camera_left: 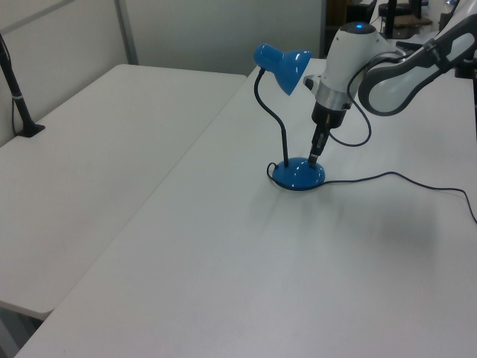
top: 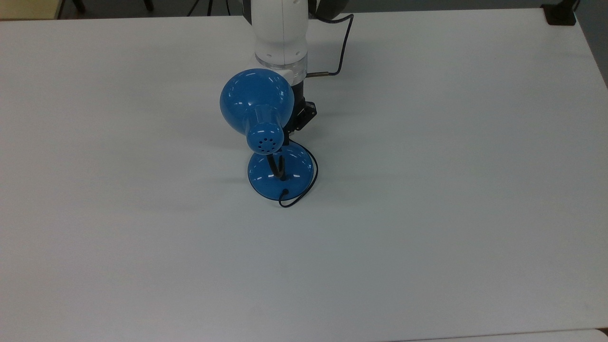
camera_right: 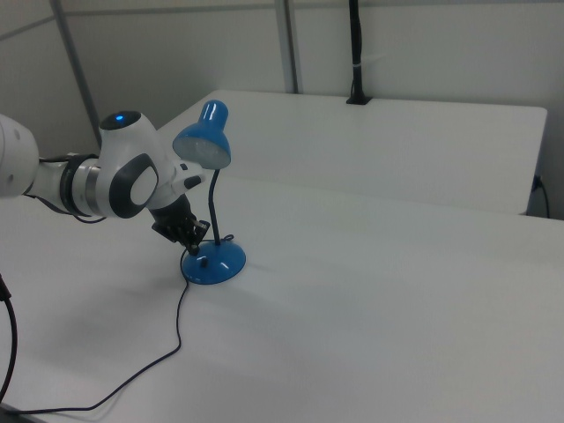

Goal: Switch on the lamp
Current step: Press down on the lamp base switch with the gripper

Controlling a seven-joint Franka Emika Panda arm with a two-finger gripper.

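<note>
blue lamp standing upright mid white table, gripper tipped down right at the lamp base, fingers look pressed together, holding nothing, thin black cord trailing off the base across the table

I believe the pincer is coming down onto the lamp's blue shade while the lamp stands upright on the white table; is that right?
Not quite: the left view shows the pincer at the lamp's round base, not its shade. The lamp does stand upright on the white table.
</note>
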